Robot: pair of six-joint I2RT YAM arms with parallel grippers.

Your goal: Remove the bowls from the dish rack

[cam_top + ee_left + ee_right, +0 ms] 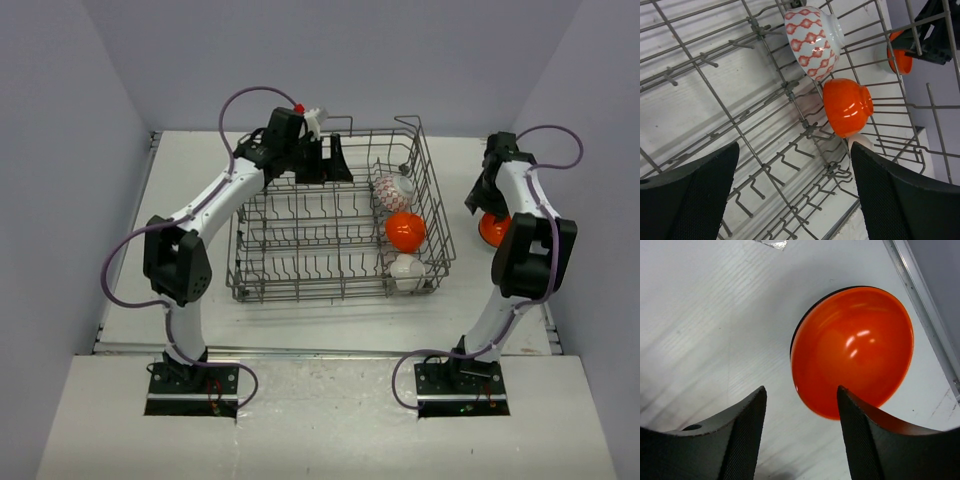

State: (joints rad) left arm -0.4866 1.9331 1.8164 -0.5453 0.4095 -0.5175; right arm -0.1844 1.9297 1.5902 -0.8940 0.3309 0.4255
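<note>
The dish rack [300, 294] stands mid-table. Along its right end sit three bowls: a white one with red pattern [392, 188] [814, 42], an orange one [405, 231] [847, 106] and a plain white one [408, 270] [860, 142]. My left gripper [325, 168] [795, 200] hangs open over the rack's far side, left of those bowls, holding nothing. A second orange bowl [494, 231] [855, 350] rests upright on the table right of the rack. My right gripper [488, 200] [801, 405] is open just above it, with the bowl's near rim between its fingers.
The table's raised right edge [925, 295] runs close beside the orange bowl. The rack's tall wire walls and loop handle [340, 122] surround the left gripper. A scrap of foil tape [771, 244] lies on the table.
</note>
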